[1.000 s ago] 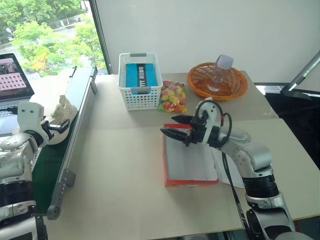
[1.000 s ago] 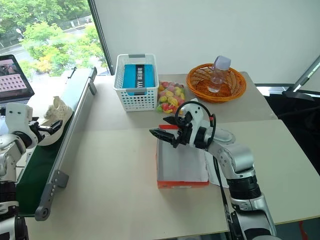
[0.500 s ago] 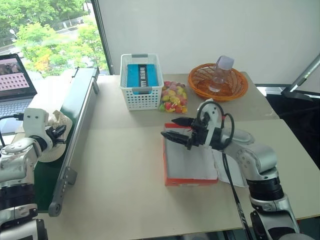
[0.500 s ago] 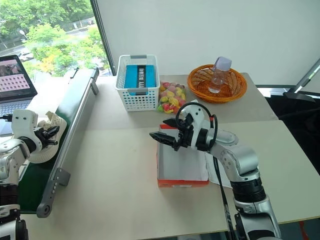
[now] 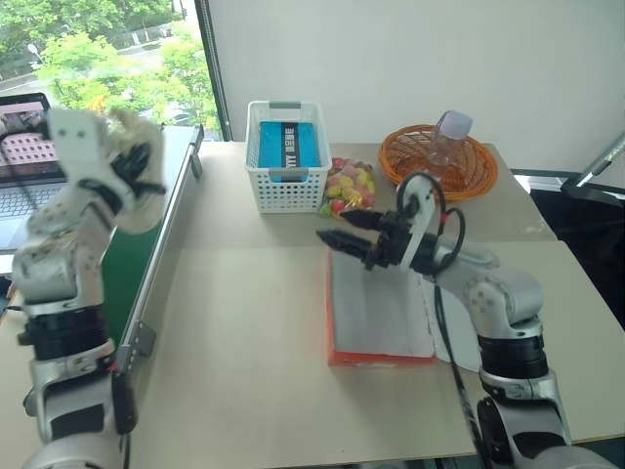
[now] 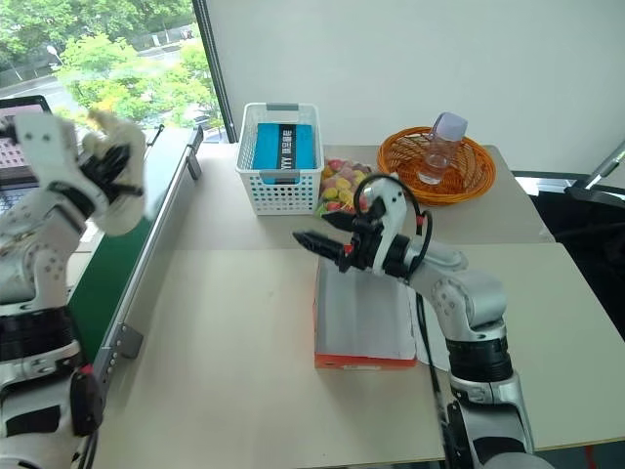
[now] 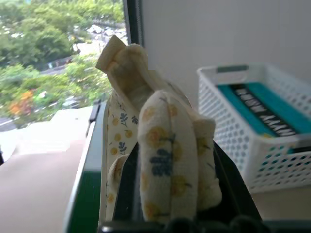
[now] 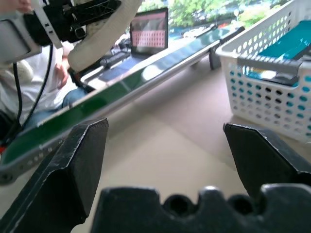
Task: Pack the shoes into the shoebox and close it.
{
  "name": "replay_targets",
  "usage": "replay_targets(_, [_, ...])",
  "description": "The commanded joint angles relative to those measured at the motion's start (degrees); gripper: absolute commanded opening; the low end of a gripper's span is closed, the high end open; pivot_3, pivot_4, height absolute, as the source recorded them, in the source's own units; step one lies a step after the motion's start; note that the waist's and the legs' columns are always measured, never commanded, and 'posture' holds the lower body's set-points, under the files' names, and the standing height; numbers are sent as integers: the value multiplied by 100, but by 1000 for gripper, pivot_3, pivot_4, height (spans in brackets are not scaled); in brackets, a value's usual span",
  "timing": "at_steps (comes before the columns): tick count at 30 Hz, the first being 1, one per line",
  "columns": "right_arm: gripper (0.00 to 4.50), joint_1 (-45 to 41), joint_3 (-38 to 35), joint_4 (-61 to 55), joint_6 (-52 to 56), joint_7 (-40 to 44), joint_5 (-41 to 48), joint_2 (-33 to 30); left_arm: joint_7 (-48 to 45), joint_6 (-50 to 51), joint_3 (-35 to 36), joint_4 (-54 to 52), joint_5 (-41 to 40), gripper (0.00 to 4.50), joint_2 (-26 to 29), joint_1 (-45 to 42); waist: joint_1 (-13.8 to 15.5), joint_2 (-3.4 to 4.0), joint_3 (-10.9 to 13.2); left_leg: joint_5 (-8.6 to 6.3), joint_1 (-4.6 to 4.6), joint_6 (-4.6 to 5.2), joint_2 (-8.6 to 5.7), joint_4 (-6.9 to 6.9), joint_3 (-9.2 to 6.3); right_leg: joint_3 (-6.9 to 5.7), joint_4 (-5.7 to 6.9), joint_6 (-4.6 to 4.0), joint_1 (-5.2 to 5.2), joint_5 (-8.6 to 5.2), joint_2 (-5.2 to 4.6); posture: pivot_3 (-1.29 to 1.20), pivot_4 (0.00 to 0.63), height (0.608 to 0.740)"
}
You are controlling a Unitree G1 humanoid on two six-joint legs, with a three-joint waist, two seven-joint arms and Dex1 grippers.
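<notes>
My left gripper (image 5: 132,166) is clamped tight on one of the shoes (image 7: 165,160), a cream sneaker with a small yellow and blue flower print, and holds it up in the air above the green conveyor belt (image 5: 122,278) at the far left of the scene; in the left wrist view the shoe sits between my two black fingers with its tongue sticking up. My right gripper (image 5: 342,239) has its fingers spread wide with nothing between them, and it hangs over the far end of the shoebox (image 5: 376,318), pointing left toward the belt. The shoebox lies flat on the table (image 5: 244,342) in front of me, red-orange at its edges with a pale top face; from here I can't say for sure whether that pale face is tissue or the white inside. I see no shoe in it. Farther back on the table stand a white lattice basket (image 5: 283,156) with a blue box in it, a bag of coloured sweets (image 5: 349,186) just to its right, and an orange wicker bowl (image 5: 439,161) with a clear bottle (image 5: 451,137) in it. A laptop (image 5: 24,156) stands at the far left beyond the belt.
</notes>
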Motion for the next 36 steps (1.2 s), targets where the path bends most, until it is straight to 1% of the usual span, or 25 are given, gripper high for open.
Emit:
replay_targets(1, [4500, -256, -667, 55, 478, -585, 763, 273, -327, 260, -616, -626, -430, 118, -402, -51, -12, 0, 0, 0, 0, 0, 0, 0, -1, 0, 1, 0, 0, 0, 1, 0, 150, 740])
replay_targets(3, [4500, -368, -908, 104, 612, -845, 1016, 391, -356, 293, -751, -632, -476, 118, -569, -174, -55, 0, 0, 1, 0, 1, 1, -1, -3, 0, 4, -1, -3, 0, 4, 0, 150, 740])
replay_targets(6, [4500, -502, -1392, 232, 993, -1406, 1678, 526, -447, 234, -1056, -517, -562, 118, -899, -484, -135, 0, 1, 1, 1, 2, 2, -1, -4, 7, 8, -4, -8, 2, 9, 0, 150, 740])
replay_targets(11, [4500, -465, -1704, 215, 1473, -2082, 2365, 534, -706, 147, -1422, -370, -565, 118, -1174, -766, -138, 1, 0, 2, 1, 4, -1, 0, -8, 6, 4, -1, -1, 1, 9, 0, 150, 740])
replay_targets(15, [4500, -294, -1778, 87, 1640, -2498, 2760, 516, -767, 330, -1698, -670, -658, 118, -1396, -617, -173, 2, 1, 3, 1, 5, -1, 0, -11, 7, 5, -1, -1, 0, 10, 0, 150, 740])
replay_targets(18, [4500, -275, -1942, 32, 1549, -2830, 3135, 552, -770, 521, -1871, -996, -794, 118, -1556, -412, -182, 2, 1, 3, 1, 5, -1, 0, -11, 8, 4, 0, -1, 0, 9, 0, 150, 740])
replay_targets(21, [4500, -299, -2040, 53, 1468, -3050, 3399, 456, -734, 632, -1945, -1156, -832, 118, -1628, -264, -190, 2, 1, 3, 0, 6, -1, 0, -12, 8, 5, 1, -1, -1, 9, 0, 150, 740])
replay_targets(24, [4500, -341, -2072, 114, 1359, -3209, 3552, 413, -693, 724, -2011, -1248, -866, 118, -1683, -188, -194, 3, 1, 5, 1, 8, -2, 1, -14, 8, 6, 1, 0, -1, 10, 0, 150, 740])
replay_targets(29, [4500, -381, -1913, 243, 1253, -3239, 3556, 374, -691, 775, -2025, -1274, -882, 118, -1744, -263, -195, 3, 1, 6, 2, 10, -3, 2, -14, 9, 6, 1, 0, -1, 11, 0, 150, 740])
replay_targets(32, [3761, -406, -1877, 343, 1223, -3259, 3553, 389, -703, 760, -2008, -1223, -862, 118, -1767, -327, -193, 3, 1, 6, 1, 10, -3, 2, -14, 9, 5, 2, 0, -1, 11, 0, 150, 740])
replay_targets(36, [2385, -410, -1806, 419, 1185, -3205, 3563, 389, -725, 717, -2013, -1169, -818, 118, -1764, -353, -191, 3, 1, 6, 1, 10, -3, 2, -15, 9, 4, 2, 0, -1, 11, 0, 150, 740])
